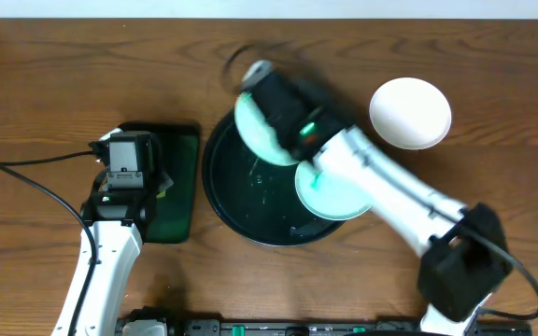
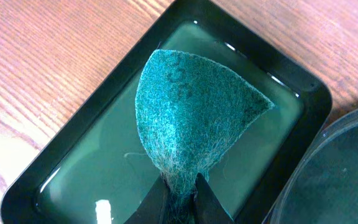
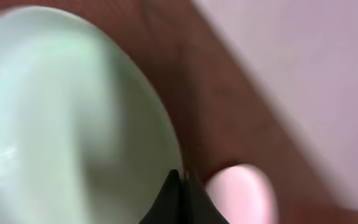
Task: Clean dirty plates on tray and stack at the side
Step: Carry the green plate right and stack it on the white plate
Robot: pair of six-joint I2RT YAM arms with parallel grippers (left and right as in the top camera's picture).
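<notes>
Right wrist view: the right gripper [image 3: 180,179], clamped only on the rim of a plate [image 3: 67,118] above the tray [image 1: 250,205], could let it slip and drop, while the left gripper [image 2: 179,190] pinches a sponge [image 2: 191,112].

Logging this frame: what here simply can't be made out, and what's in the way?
- Smears on the pale mint round plate in the right claw: right wrist and overhead views are motion-blurred.
- Second mint plate on the large round black tray: right arm covers part, overhead.
- Left claw pinching the teal scouring pad: cut by the bottom edge, left wrist view.
</notes>
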